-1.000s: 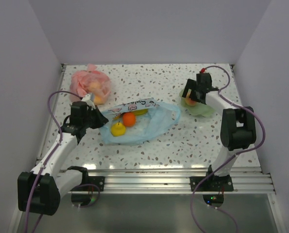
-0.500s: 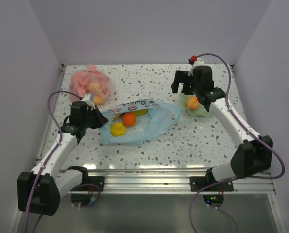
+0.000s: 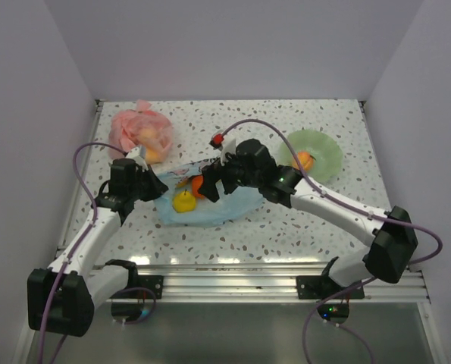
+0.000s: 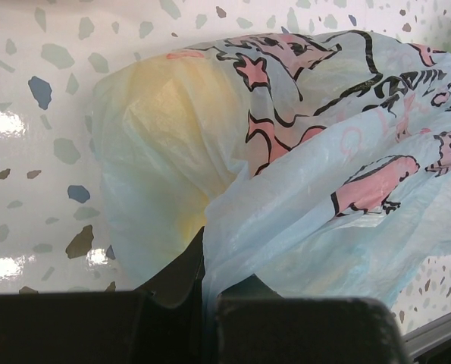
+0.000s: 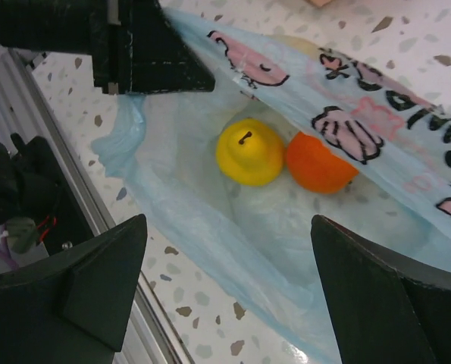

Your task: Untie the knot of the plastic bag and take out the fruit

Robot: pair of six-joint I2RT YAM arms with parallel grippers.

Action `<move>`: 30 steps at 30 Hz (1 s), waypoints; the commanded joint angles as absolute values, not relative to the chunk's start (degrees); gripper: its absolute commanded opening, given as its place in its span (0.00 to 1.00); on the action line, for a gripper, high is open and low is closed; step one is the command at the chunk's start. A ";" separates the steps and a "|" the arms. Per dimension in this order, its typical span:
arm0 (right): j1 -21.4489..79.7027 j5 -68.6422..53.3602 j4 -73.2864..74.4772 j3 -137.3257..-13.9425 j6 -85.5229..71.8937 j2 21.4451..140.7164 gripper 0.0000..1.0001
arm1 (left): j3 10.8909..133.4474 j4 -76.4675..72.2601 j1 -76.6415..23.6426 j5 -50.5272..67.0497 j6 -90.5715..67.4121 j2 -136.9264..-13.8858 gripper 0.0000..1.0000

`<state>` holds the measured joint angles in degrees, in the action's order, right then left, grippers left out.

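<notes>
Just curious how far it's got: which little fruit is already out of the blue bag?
The peach-orange fruit, sitting on the green plate at the far right. The yellow fruit and orange fruit lie inside the blue bag.

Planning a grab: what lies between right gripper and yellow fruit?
Nothing; the right wrist view shows the yellow fruit uncovered in the plastic bag below the right gripper.

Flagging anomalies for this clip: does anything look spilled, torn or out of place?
Nothing stands out. The plastic bag lies open, pinched by the left tool, yellow fruit and orange fruit inside; a third fruit sits on the green plate.
</notes>
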<state>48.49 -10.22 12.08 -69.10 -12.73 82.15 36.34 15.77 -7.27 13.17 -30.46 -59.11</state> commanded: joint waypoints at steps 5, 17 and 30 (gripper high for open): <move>52.47 -10.64 2.04 -68.38 -13.62 91.66 0.88 | 37.97 15.47 -7.56 12.92 -30.85 -59.41 0.00; 54.75 -9.32 -4.30 -74.79 -14.85 107.21 0.81 | 37.53 16.26 -7.65 13.27 -32.34 -57.84 0.00; 55.11 -6.86 -6.59 -78.67 -14.41 114.96 0.64 | 38.23 17.84 -8.61 13.19 -32.34 -57.66 0.00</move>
